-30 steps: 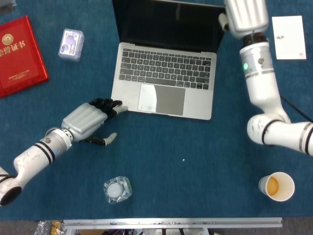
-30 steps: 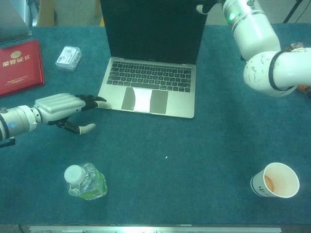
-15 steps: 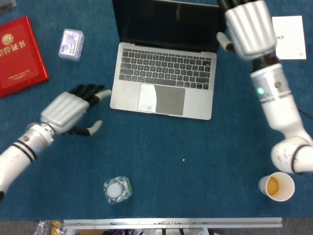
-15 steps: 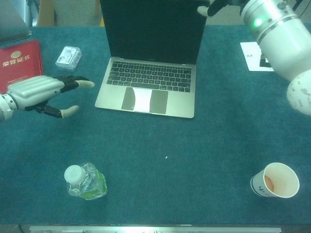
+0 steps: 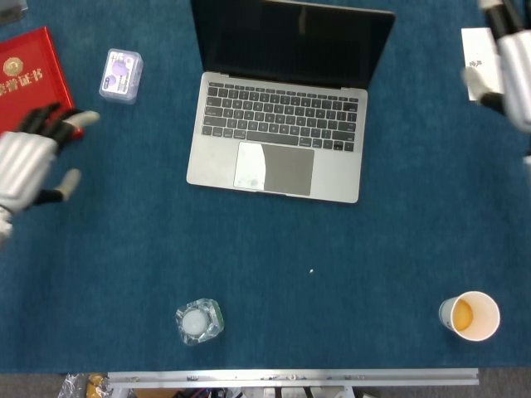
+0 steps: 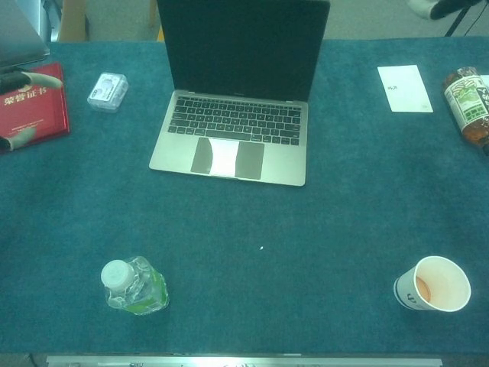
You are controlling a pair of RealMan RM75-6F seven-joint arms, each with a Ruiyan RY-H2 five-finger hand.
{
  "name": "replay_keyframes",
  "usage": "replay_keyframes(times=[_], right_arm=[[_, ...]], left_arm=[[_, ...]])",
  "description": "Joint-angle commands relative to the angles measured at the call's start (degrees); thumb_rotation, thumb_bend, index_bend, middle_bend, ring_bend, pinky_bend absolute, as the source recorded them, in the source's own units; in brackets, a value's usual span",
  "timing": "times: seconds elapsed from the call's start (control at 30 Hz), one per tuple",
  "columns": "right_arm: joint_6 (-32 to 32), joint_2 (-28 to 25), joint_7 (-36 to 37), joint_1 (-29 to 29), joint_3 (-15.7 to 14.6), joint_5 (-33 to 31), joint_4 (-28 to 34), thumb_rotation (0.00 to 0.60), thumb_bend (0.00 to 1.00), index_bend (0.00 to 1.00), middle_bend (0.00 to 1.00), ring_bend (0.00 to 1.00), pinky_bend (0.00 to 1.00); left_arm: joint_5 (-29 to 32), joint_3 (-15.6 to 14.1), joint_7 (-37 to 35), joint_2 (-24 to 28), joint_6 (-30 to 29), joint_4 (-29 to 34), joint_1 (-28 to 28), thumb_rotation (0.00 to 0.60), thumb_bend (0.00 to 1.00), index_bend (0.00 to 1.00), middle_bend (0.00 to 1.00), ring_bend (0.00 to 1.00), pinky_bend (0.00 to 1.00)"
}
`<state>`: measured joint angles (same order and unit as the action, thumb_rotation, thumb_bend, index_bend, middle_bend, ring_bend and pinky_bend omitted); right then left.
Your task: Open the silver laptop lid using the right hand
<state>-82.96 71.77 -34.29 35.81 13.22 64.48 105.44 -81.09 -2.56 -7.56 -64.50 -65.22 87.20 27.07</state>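
Both hands have withdrawn from the silver laptop (image 5: 282, 108): left hand (image 5: 25, 162) fingers spread, empty, at the table's left edge; right hand (image 5: 510, 58) at the right edge, grasp unclear. Near the front-right corner, the paper cup (image 5: 470, 316) holds orange liquid.

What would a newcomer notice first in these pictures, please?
The open silver laptop stands out at the table's middle, lid up and screen dark. A red booklet lies at the far left beside the empty left robot hand, and a paper cup sits near the front right corner.

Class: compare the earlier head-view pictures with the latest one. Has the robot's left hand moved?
Yes. The left hand has drawn away from the silver laptop, leftward to the frame's edge beside the red certificate book.
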Motion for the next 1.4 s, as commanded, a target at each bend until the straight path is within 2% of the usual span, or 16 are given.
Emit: replay_keyframes(times=[0.03, 0.3, 0.6, 0.9, 1.17, 1.4], right_arm=[[-2.5, -2.7, 2.7, -4.1, -2.6, 2.4, 1.7, 0.6, 0.22, 0.09, 0.25, 0.1, 0.16], [-6.8, -6.2, 7.9, -12.2, -6.5, 4.8, 1.0, 0.6, 0.25, 0.12, 0.29, 0.12, 0.17], [-10.2, -7.1, 13.2, -19.2, -8.5, 6.7, -0.6, 0.6, 0.25, 0.12, 0.29, 0.12, 0.19], [-11.6, -6.1, 16.2, -24.0, -9.4, 7.5, -3.2, 0.6, 0.25, 0.12, 0.29, 0.12, 0.19], [-11.0, -5.5, 17.0, -26.0, -8.3, 6.9, -4.7, 0.6, 0.25, 0.12, 0.29, 0.12, 0.19], [-10.1, -5.4, 17.1, -26.8, -7.2, 6.3, -5.5, 0.6, 0.25, 0.12, 0.29, 0.12, 0.19]], left_arm=[[2.4, 1.2, 0.0, 1.5, -2.5, 0.7, -2.3, 0.6, 0.42, 0.14, 0.13, 0.05, 0.07], [6.1, 2.3, 1.2, 3.9, -7.2, 1.8, -7.4, 0.6, 0.42, 0.14, 0.13, 0.05, 0.07], [5.0, 2.0, 1.6, 4.3, -15.8, 2.8, -14.5, 0.6, 0.42, 0.14, 0.13, 0.05, 0.07], [2.5, 1.5, 0.9, 4.3, -23.6, 3.4, -20.9, 0.6, 0.42, 0.15, 0.13, 0.05, 0.07], [1.5, 2.2, -0.2, 3.7, -26.1, 2.3, -23.6, 0.6, 0.42, 0.15, 0.13, 0.05, 0.07], [1.4, 3.1, 0.6, 3.1, -25.5, 1.8, -24.1, 0.6, 0.42, 0.15, 0.13, 0.05, 0.07]])
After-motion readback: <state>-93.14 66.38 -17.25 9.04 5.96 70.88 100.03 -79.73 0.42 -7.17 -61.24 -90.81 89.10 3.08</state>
